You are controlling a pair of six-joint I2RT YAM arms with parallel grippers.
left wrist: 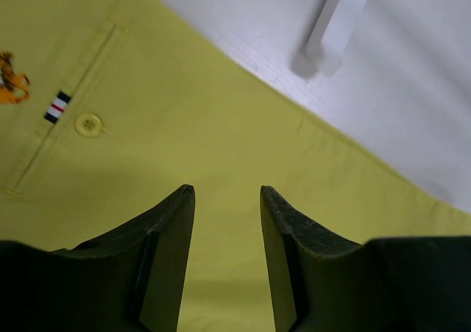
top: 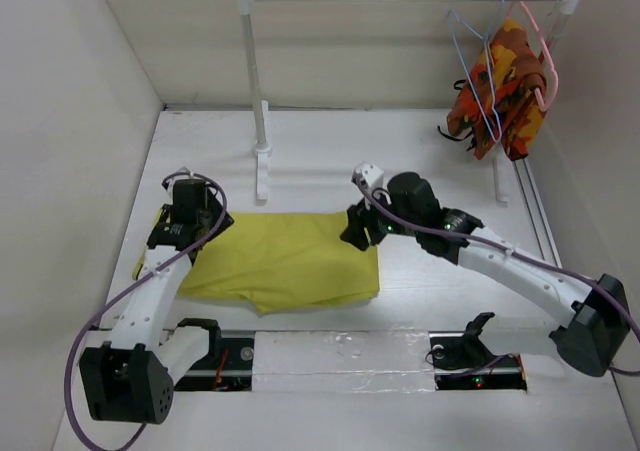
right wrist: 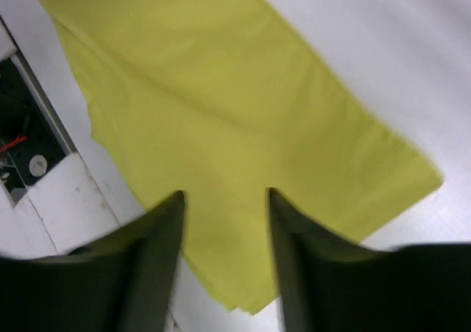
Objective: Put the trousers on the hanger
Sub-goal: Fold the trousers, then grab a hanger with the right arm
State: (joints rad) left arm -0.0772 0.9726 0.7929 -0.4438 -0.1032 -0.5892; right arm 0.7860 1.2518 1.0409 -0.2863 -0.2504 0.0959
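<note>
The mustard-yellow trousers [top: 285, 261] lie folded flat on the white table between the two arms. My left gripper [top: 188, 221] hovers over their left end. In the left wrist view it [left wrist: 227, 192] is open and empty above the cloth [left wrist: 184, 126], near a buttoned pocket [left wrist: 89, 124] with a striped tag. My right gripper [top: 360, 233] is over the right end. In its wrist view it [right wrist: 224, 196] is open above the folded corner [right wrist: 221, 89], holding nothing. The pale-blue wire hanger [top: 470, 51] hangs from the rail at the back right.
A white clothes rack stands at the back, with its left pole [top: 255, 81] and foot [left wrist: 331, 30] just beyond the trousers. A pink hanger [top: 540, 56] carries an orange patterned garment [top: 500, 96] beside the blue one. A slot with electronics [right wrist: 22, 148] runs along the table's near edge.
</note>
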